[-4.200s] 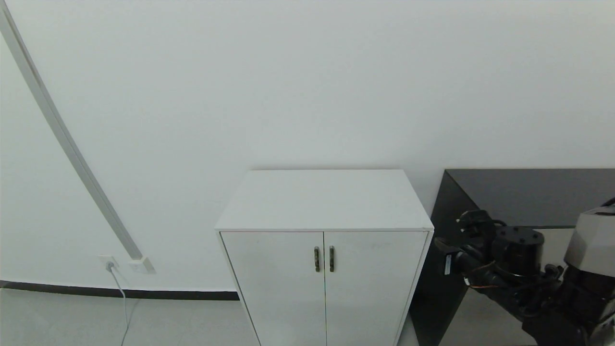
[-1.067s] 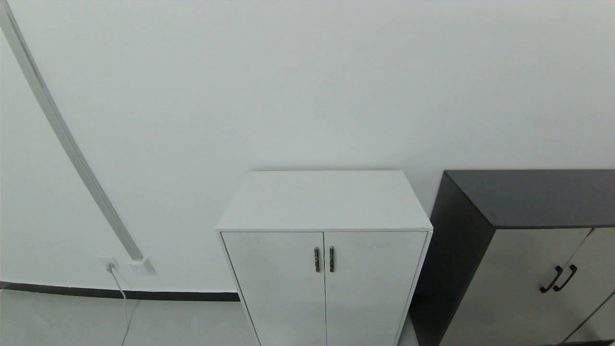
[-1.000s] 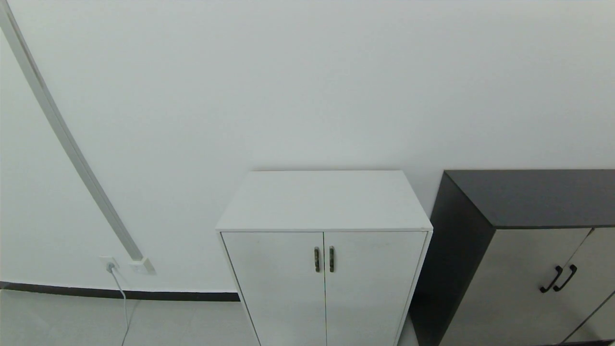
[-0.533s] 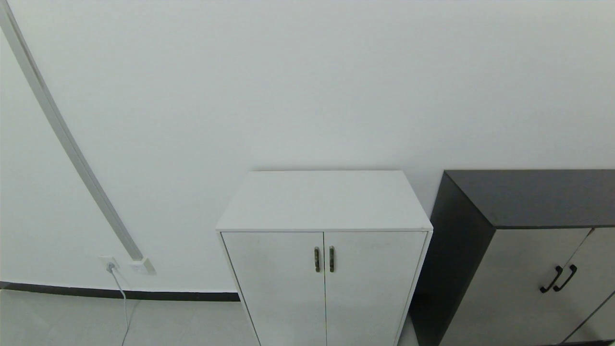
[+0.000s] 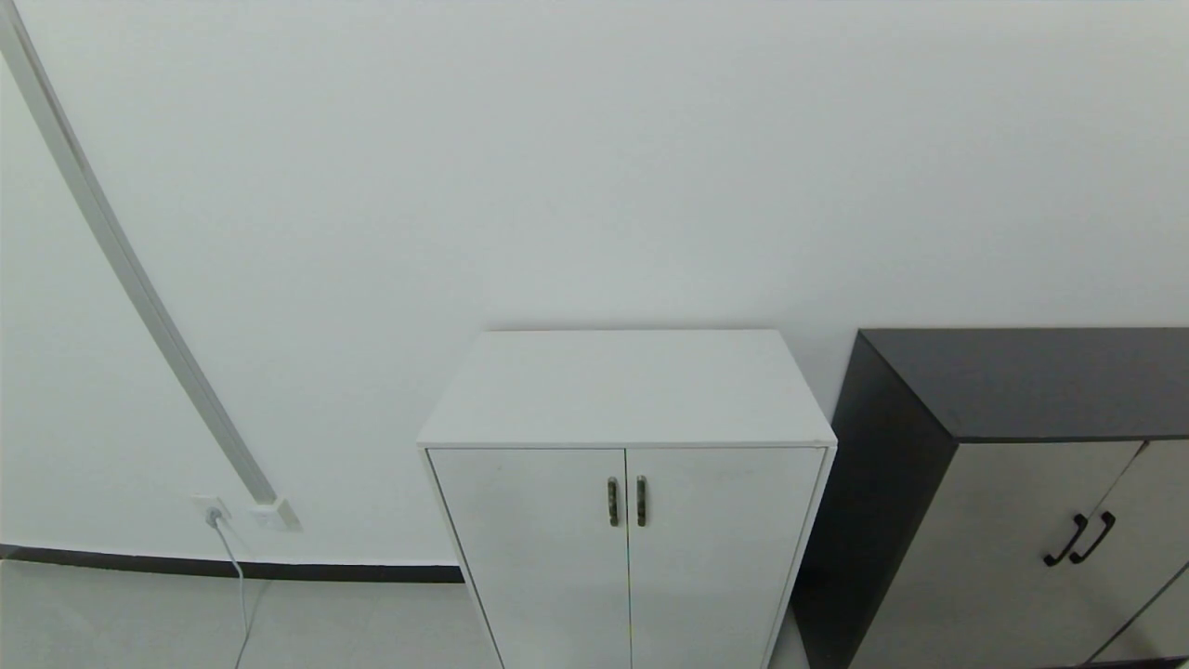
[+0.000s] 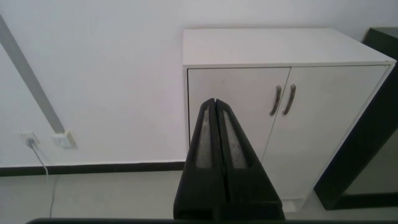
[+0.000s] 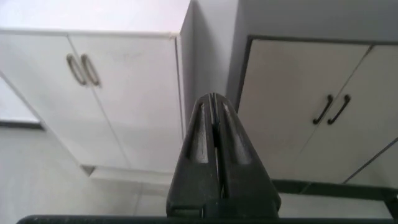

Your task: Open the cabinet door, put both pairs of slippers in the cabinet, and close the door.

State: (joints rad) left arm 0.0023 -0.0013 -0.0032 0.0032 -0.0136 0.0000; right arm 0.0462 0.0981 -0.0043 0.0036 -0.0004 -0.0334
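Observation:
A white two-door cabinet (image 5: 627, 520) stands against the wall with both doors closed, its two small metal handles (image 5: 625, 501) side by side at the centre seam. My left gripper (image 6: 215, 102) is shut with nothing in it, held some way back from the cabinet (image 6: 283, 106) and level with its left door. My right gripper (image 7: 213, 98) is also shut and empty, back from the gap between the white cabinet (image 7: 106, 81) and the dark one.
A dark cabinet (image 5: 1012, 483) with grey doors and black handles (image 5: 1077, 541) stands close on the white cabinet's right. A wall socket with a cable (image 5: 215, 514) and a slanted white conduit (image 5: 121, 260) are on the left. Grey floor runs along the wall.
About four seconds ago my right arm stood in front of the dark cabinet in the head view; it has dropped out of that view. Nothing has changed over the last second.

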